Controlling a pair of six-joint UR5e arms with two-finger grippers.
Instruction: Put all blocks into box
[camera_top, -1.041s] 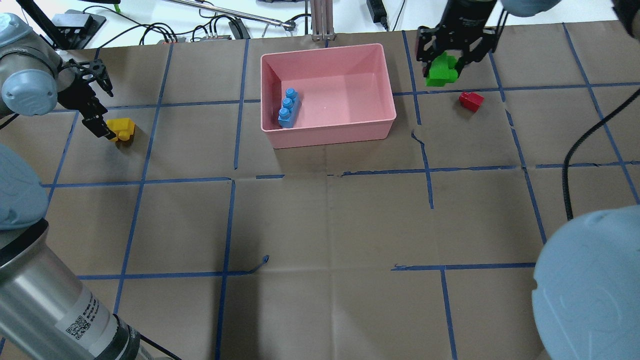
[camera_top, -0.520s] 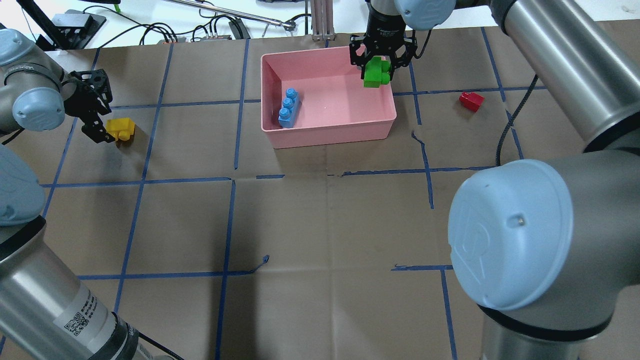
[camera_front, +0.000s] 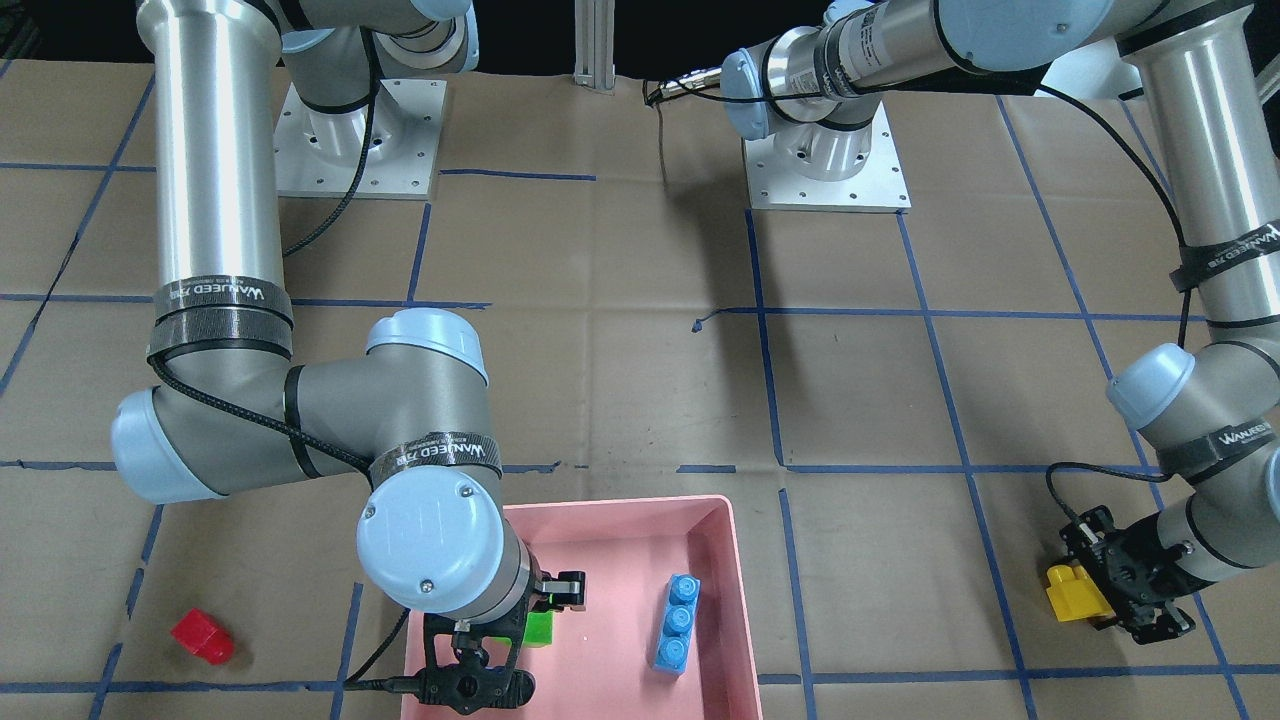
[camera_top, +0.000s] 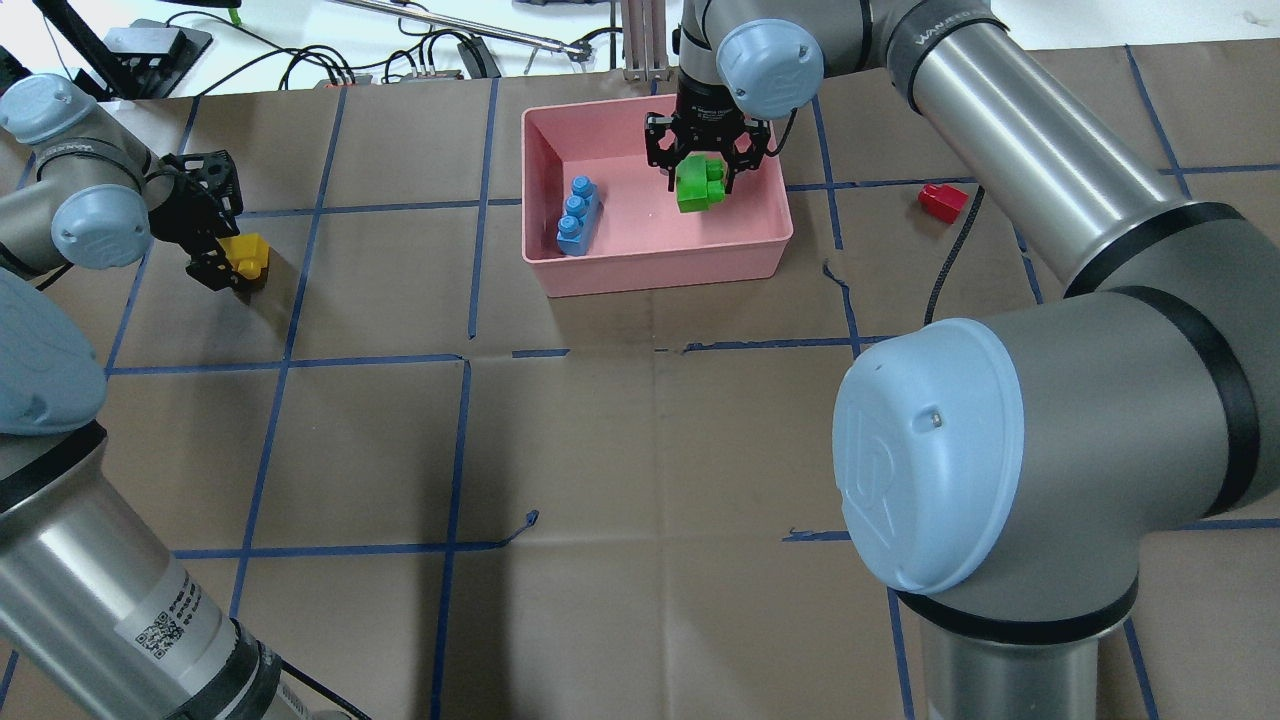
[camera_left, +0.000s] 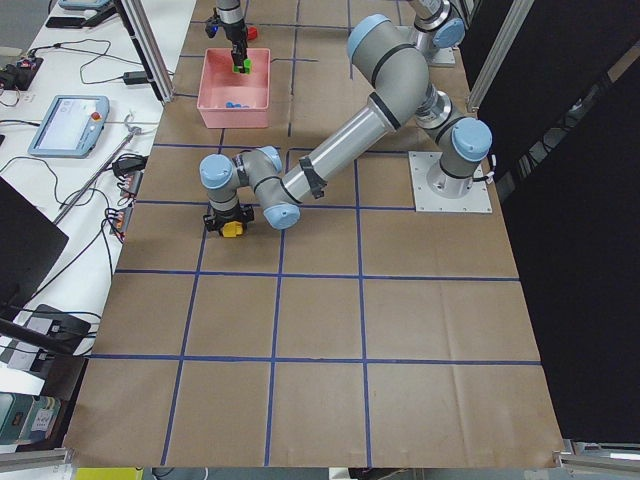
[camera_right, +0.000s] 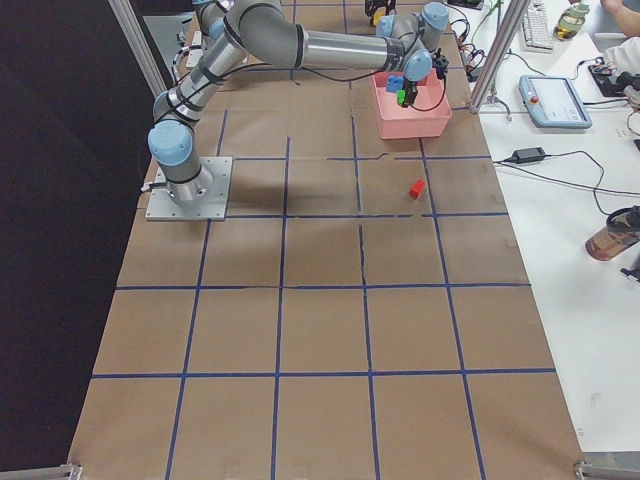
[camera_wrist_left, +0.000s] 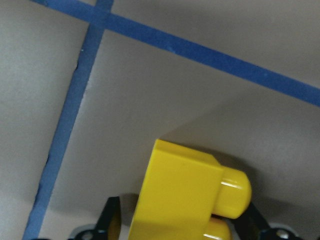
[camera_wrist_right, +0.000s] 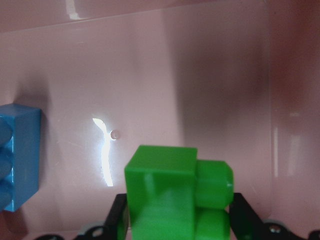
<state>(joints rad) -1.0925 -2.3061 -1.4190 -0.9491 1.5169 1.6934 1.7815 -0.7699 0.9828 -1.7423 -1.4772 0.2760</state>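
Note:
My right gripper (camera_top: 706, 172) is opening around the green block (camera_top: 700, 187) over the right half of the pink box (camera_top: 660, 268). The green block also shows in the right wrist view (camera_wrist_right: 165, 195), above the box floor. The long blue block (camera_top: 575, 215) lies inside the box on its left side. My left gripper (camera_top: 230, 256) is open, its jaws on either side of the yellow block (camera_top: 250, 252), which rests on the table at the far left. The red block (camera_top: 943, 203) lies on the table right of the box.
The table is covered in brown paper with a blue tape grid (camera_top: 460, 430). Cables and equipment (camera_top: 420, 60) lie beyond the far edge. My right arm's elbow (camera_top: 930, 460) looms large over the right foreground of the overhead view.
My right gripper has carried the green block leftward from beside the red block to above the box. My left gripper has closed in around the yellow block, which has not moved.

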